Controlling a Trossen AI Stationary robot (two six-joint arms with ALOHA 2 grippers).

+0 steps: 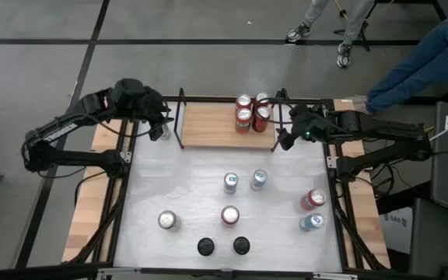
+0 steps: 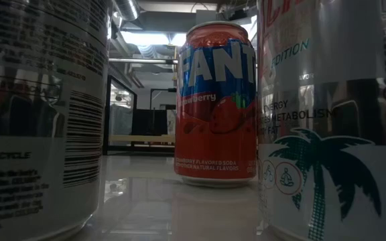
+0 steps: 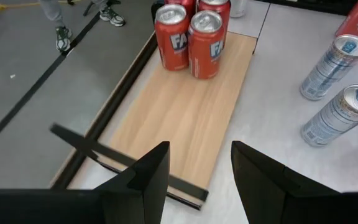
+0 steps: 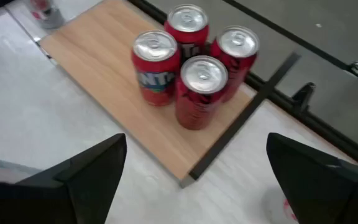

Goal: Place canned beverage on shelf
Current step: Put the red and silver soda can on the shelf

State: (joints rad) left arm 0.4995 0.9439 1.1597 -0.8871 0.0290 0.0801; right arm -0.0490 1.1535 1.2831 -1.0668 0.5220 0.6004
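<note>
The shelf (image 1: 212, 126), a light-wood board with thin black rods at its ends, lies at the table's far edge. Several red cans (image 1: 253, 113) stand upright in a cluster on its right end, also seen in the right wrist view (image 4: 194, 68) and the left wrist view (image 3: 194, 34). My left gripper (image 3: 199, 168) hovers above the shelf's left end (image 1: 160, 124) with a narrow gap between its fingers and nothing in it. My right gripper (image 4: 197, 174) hovers wide open above the shelf's right end (image 1: 285, 137), near the red cans, and holds nothing.
Loose cans stand on the white tabletop: two silver-blue (image 1: 231, 182) (image 1: 259, 180), a red one (image 1: 230, 215), a silver one (image 1: 167, 221), and a red (image 1: 313, 199) and a blue (image 1: 311, 222) at the right. Two black round things (image 1: 206, 246) (image 1: 241, 246) sit near the front edge. People's legs show beyond the table.
</note>
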